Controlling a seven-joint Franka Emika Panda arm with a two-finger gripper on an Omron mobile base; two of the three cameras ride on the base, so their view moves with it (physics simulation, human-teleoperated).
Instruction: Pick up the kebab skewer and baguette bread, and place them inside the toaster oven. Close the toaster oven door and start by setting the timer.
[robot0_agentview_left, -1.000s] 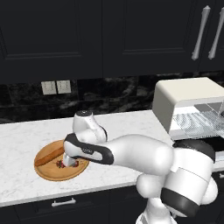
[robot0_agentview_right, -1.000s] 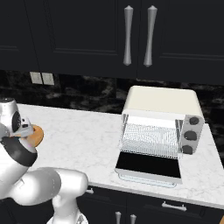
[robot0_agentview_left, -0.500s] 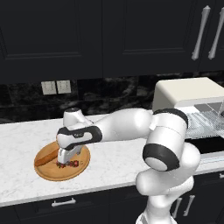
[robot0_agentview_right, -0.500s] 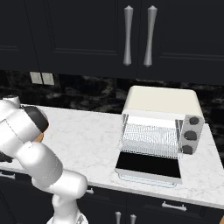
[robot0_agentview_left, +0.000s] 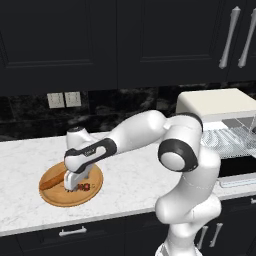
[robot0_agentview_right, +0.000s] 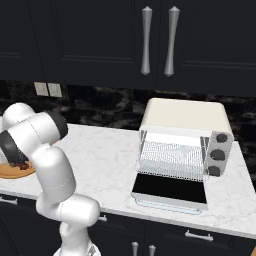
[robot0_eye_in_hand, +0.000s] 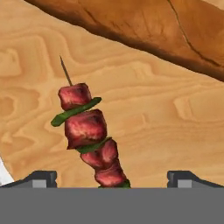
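The pincer (robot0_eye_in_hand: 111, 177) hangs low over the round wooden board (robot0_agentview_left: 50, 192), its two dark fingertips (robot0_eye_in_hand: 41, 178) spread wide with nothing gripped between them. In the hand view the kebab skewer (robot0_eye_in_hand: 87, 135) lies in the gap between the tips (red meat chunks with green slices, its bare point aimed away from the hand), resting flat on the board. Just beyond it, across the top of that view, runs the baguette bread (robot0_eye_in_hand: 153, 30), near the skewer but not touching it.

From the left base view the pincer (robot0_agentview_left: 76, 181) points straight down at the board, with the baguette (robot0_agentview_left: 52, 179) lying at an angle on its left part and the skewer (robot0_agentview_left: 85, 187) as small red bits beside the fingers. The board sits on the white marble counter (robot0_agentview_left: 130, 180).

Well apart to the right stands the toaster oven (robot0_agentview_right: 185, 145), its door (robot0_agentview_right: 170, 189) folded down flat and the wire rack (robot0_agentview_right: 172, 155) showing inside.
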